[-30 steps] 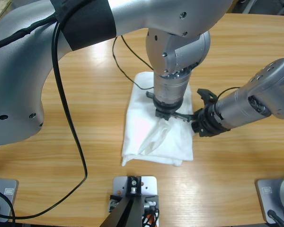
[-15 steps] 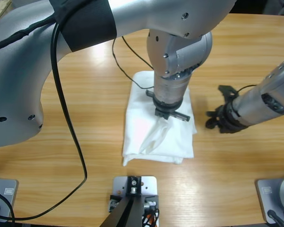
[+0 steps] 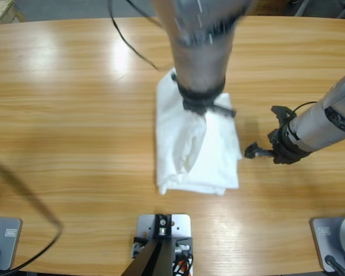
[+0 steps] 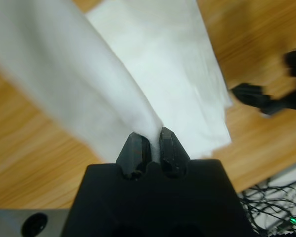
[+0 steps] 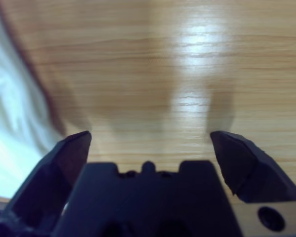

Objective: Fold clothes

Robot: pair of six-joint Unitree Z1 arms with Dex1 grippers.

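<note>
Low in the middle of the high view, the shirt lies on the table as a folded white block, its bottom edge near the lower centre of the frame and its top edge running up under an arm. To its right, at middle right of the frame, the right gripper hovers beside the cloth without touching it — its jaws are spread wide, one tip pointing toward the shirt's right edge. The right wrist view agrees: the two black jaws of the right gripper stand far apart with only bare wood between them, and the shirt shows as a pale mass at the left edge of that frame.

Farther up, at upper centre of the high view, the left arm comes down from the top edge, and the left gripper meets the cloth at the shirt's upper part. In the left wrist view the left gripper has its jaws pinched together on a fold of the shirt — a layer rises from the tips toward the upper left of the frame, while the rest lies flat on the wood beyond. The right gripper shows dark at the right edge of that view.
</note>
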